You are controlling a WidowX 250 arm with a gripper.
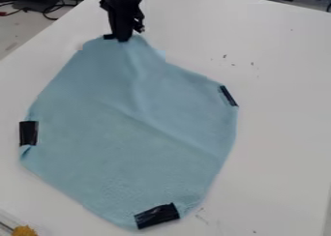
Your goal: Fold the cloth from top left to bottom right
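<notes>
The black gripper [121, 38] hangs down at the upper left, its tip right at the top corner of the light blue cloth [123, 133]. It covers part of that corner, and whether it holds the fabric cannot be made out. The cloth lies spread out, with soft wrinkles running down from the gripper and a crease across its middle. Black tape marks its other corners: one strip [28, 133] at the left, one [157, 215] at the bottom and one [228, 95] at the right.
A white table [284, 148] lies under the cloth. At the bottom left corner stands a clear container [7, 218] with a yellow-orange item [24, 230] beside it. Dark cables [40, 8] lie beyond the table's upper left edge. Small dark specks dot the tabletop right of the cloth.
</notes>
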